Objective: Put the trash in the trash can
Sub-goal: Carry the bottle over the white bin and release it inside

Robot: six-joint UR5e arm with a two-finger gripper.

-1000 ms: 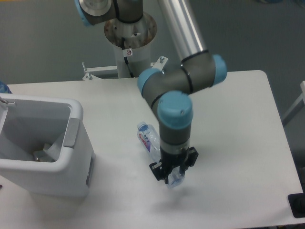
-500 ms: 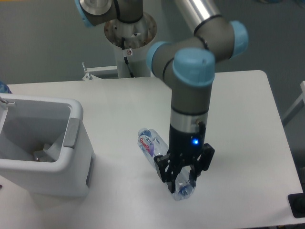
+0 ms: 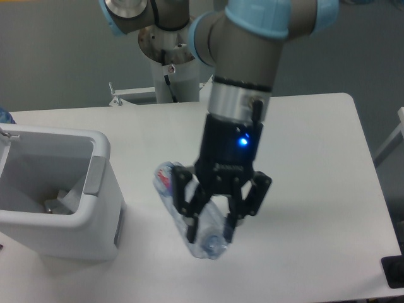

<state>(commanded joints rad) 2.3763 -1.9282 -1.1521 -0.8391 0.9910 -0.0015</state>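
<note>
White desk (image 3: pixel 315 145) under me, grey floor behind it, my arm's mounting post standing past the far edge.

Change since a second ago: I am lifting. My pincer (image 3: pixel 211 237) was low on the desk near the front edge, closed on the crushed clear plastic water bottle with its red-blue label (image 3: pixel 189 218). It is now riding visibly higher and nearer the camera, and the bottle is coming up with it. The black fingers (image 3: pixel 187 205) are clamped on the bottle's lower body; the label end is sticking out up and to the left, and I am not making out the blue cap in the blur.

Meaning, as I judge it: the grasp is holding and the pick is done. The carry across to the bin and the drop are still ahead.

Count:
- Bottles: one, hanging in my grip above the desk's middle front, well apart from the bin.
- Large white rectangular plastic bins with a grey panel on the rim (image 3: pixel 63 214): one, sitting at the desk's left edge.
- Crumpled pale scraps (image 3: pixel 60 201): one showing, lying on the bin's floor; too small to say what it is.
- Pincers: one, mine, blue light glowing on the wrist.
</note>
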